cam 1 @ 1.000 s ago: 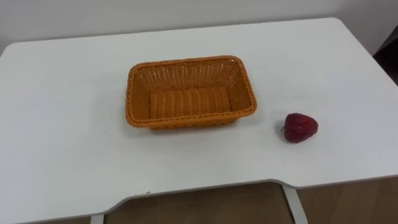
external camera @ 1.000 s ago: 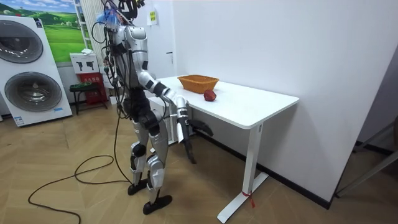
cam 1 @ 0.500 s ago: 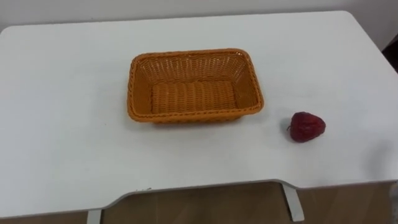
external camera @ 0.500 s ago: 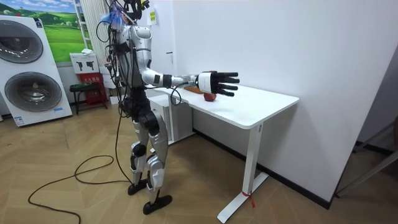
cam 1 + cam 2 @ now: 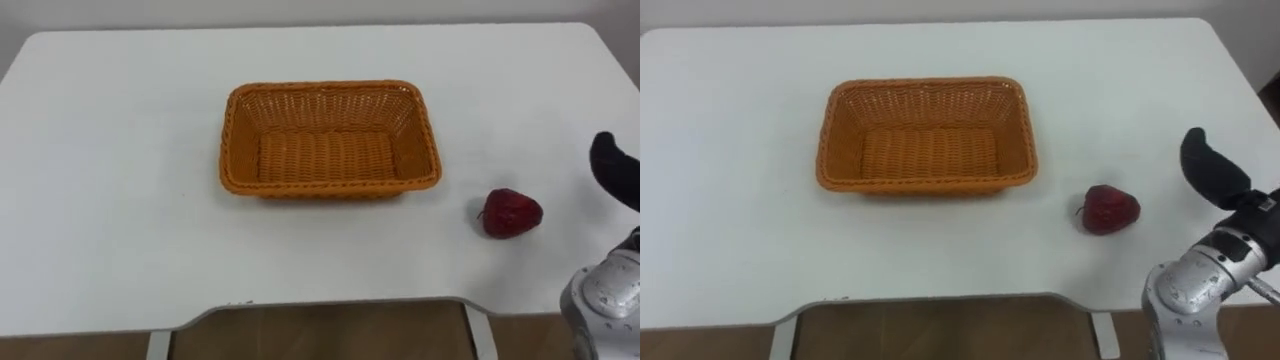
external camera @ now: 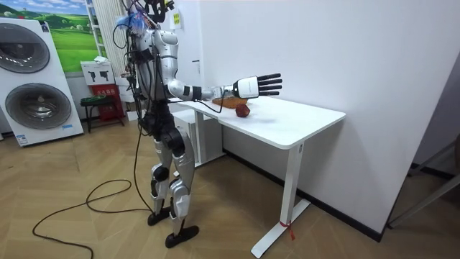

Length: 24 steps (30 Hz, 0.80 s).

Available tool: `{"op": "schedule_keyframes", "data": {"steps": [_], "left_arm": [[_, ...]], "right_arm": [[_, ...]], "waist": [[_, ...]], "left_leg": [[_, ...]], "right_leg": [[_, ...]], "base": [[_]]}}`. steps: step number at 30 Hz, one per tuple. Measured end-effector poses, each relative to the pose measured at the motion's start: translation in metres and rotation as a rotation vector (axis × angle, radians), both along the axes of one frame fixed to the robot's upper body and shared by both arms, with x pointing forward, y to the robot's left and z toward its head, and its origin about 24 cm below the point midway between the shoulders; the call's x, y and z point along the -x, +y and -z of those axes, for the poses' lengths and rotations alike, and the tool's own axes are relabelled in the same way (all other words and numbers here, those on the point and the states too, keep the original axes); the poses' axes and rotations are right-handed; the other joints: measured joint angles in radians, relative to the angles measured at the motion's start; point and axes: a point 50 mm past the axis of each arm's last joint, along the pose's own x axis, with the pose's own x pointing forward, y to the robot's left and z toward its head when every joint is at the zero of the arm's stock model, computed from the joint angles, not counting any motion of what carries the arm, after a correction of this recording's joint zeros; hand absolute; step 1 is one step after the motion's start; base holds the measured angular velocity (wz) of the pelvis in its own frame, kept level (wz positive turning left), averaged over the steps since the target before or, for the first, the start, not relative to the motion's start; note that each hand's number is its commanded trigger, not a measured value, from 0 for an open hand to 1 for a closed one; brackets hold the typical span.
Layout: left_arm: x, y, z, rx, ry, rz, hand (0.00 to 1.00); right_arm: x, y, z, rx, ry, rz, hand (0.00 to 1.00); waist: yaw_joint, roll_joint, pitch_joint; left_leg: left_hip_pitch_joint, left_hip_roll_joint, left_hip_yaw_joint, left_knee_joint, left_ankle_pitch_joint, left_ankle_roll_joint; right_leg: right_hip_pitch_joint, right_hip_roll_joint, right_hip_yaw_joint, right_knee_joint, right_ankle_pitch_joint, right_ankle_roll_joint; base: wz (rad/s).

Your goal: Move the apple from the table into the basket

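Head eyes looking down close on table (image 5: 110,220), room camera farther off, sharing it

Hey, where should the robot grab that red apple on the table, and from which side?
Probably grip the apple around its broad middle, thumb on one side and fingers on the other, coming down from the right, where the open right hand hovers. The apple lies apart from the basket on bare table, so both flanks are free.

Right arm stretched forward; right hand (image 6: 251,86) fingers (image 6: 272,76) straight, spread (robot standing upright).
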Motion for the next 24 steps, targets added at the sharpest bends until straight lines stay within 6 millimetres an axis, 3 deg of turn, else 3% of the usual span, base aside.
{"op": "schedule_keyframes", "data": {"steps": [8,16,24], "left_arm": [[0.004,0.000,0.001,0.003,0.014,-0.004,0.00],[-0.001,-0.005,0.002,0.023,0.010,0.003,0.00],[0.003,-0.005,0.003,0.030,0.022,0.000,0.00]], "right_arm": [[0.005,0.001,0.015,0.120,0.120,-0.050,0.00],[0.000,0.018,0.022,0.124,0.156,-0.146,0.00],[0.002,0.025,0.028,0.122,0.201,-0.204,0.00]], "waist": [[0.003,0.009,0.0008],[0.004,-0.011,-0.0048],[0.006,-0.015,-0.0033]], "left_leg": [[0.007,0.001,0.001,-0.013,0.000,0.000],[0.007,0.002,0.001,-0.013,0.000,0.000],[0.009,0.002,0.000,-0.013,0.000,0.000]], "right_leg": [[0.001,0.003,0.002,-0.009,0.005,0.000],[0.004,0.004,0.005,-0.011,0.005,0.000],[0.007,0.004,0.002,-0.014,0.005,0.000]], "base": [[0.00],[0.00],[0.00]]}}
